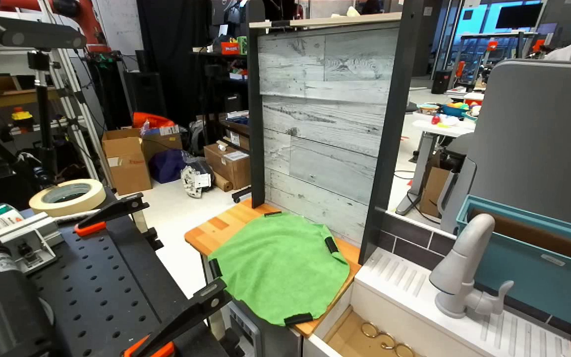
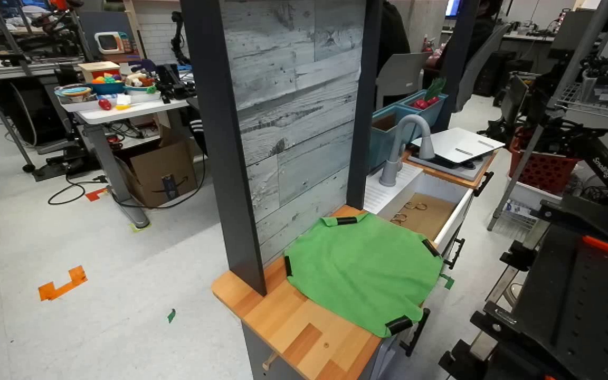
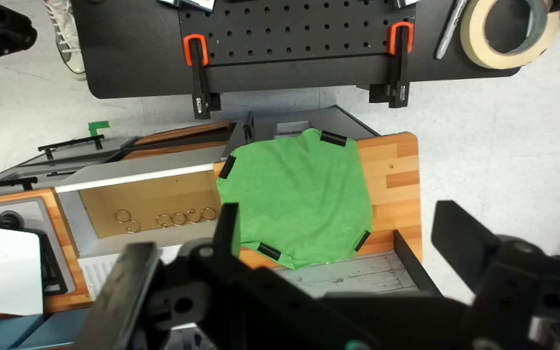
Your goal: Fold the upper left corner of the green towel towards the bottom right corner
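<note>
The green towel (image 1: 285, 267) lies spread over the end of a wooden counter (image 1: 231, 223), with slight wrinkles. It also shows in an exterior view (image 2: 362, 269) and in the wrist view (image 3: 299, 194). Black strips sit at its corners; one corner (image 3: 287, 260) looks turned over beside its strip (image 3: 269, 251). Part of the towel's edge overhangs the counter on the side of the black table. My gripper (image 3: 341, 209) is wide open in the wrist view, with nothing between its fingers. It appears high above the towel, not touching it. The gripper is out of sight in both exterior views.
A grey wood-look panel (image 2: 298, 105) with dark posts stands upright along the counter. A white sink (image 1: 345, 332) with gold rings and a grey faucet (image 1: 464, 272) adjoin the towel. A black perforated table (image 3: 299, 73) with orange-black clamps and a tape roll (image 3: 484, 53) stands opposite.
</note>
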Available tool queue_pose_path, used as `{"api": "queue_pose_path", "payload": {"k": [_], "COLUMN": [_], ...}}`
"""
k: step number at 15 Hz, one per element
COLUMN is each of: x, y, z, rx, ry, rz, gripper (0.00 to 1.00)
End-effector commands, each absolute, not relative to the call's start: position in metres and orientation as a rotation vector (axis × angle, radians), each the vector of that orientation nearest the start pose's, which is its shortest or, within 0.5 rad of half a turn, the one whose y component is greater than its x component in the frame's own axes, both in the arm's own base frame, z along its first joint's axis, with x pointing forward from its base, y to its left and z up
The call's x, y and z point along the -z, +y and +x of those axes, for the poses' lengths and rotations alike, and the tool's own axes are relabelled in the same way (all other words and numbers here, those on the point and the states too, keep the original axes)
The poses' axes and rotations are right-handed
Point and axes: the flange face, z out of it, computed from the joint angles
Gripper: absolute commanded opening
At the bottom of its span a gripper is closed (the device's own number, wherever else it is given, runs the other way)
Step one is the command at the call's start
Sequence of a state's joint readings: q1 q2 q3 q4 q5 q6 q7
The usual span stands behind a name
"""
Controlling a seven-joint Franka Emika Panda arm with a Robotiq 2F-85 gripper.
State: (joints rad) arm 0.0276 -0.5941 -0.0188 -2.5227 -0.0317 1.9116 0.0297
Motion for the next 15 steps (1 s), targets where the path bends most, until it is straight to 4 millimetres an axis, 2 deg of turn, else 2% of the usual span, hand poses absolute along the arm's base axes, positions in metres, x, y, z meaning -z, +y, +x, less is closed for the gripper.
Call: {"api": "queue_pose_path", "payload": {"k": [1,15], "x": [-0.4758,-0.4729], "y": [0.0007,0.0031], "z": [0.3664,0.369], "rx": [-0.028,0.002], "ry": [0.011,0.033], "rz": [-3.161,-3.173], "gripper": [1.0,1.0]}}
